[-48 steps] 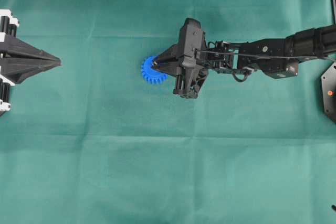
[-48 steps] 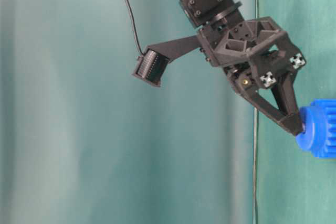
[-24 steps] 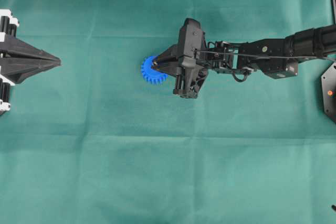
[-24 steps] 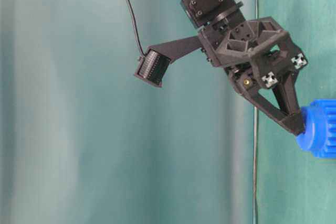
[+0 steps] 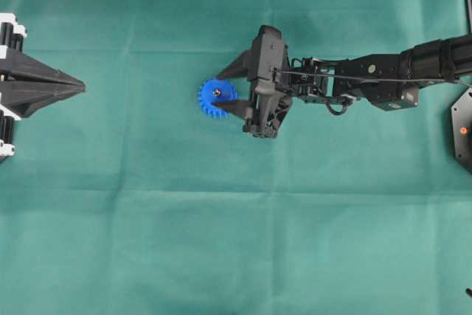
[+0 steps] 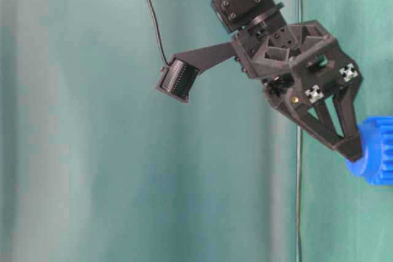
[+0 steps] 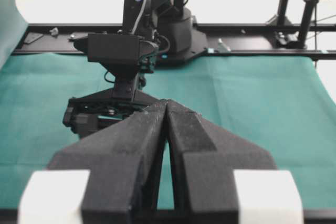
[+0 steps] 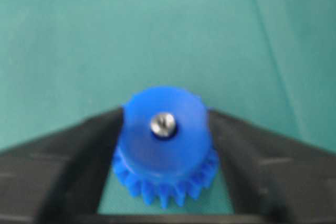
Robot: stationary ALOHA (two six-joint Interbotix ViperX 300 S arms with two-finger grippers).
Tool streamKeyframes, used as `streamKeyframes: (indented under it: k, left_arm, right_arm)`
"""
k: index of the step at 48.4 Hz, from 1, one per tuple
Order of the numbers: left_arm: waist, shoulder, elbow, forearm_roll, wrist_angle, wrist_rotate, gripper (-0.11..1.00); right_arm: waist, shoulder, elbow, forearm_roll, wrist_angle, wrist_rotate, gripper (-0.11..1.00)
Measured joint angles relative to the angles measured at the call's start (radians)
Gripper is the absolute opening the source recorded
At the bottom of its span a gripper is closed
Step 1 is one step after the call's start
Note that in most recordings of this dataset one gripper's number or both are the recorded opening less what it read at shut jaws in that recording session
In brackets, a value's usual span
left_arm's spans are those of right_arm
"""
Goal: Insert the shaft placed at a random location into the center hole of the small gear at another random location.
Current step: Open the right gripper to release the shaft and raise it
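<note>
Shaft sits in the small gear at frame centre, so the released, wide-open right gripper should lift straight off without nudging either.

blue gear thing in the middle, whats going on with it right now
The small gear sits on the green cloth with the shaft standing in its center hole, its shiny end showing at the hub. The right gripper has its fingers spread open on either side of the gear, holding nothing. The left gripper is shut and parked at the far left edge, away from the gear.
</note>
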Motion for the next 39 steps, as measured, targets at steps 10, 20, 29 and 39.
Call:
streamKeyframes:
  k: [10,20,29,39]
  left_arm:
    - [0.000,0.000,0.000,0.000,0.000,0.000,0.00]
    - [0.000,0.000,0.000,0.000,0.002,-0.002,0.00]
    - [0.000,0.000,0.000,0.000,0.000,0.000,0.00]
    - [0.000,0.000,0.000,0.000,0.000,0.000,0.00]
  right_arm:
    - [0.000,0.000,-0.002,0.002,0.000,0.002,0.71]
    - [0.000,-0.037,-0.002,0.002,-0.002,0.002,0.71]
    - [0.000,-0.095,0.018,0.002,-0.002,0.002,0.71]
    - [-0.002,-0.129,0.051,0.002,0.000,0.003,0.71]
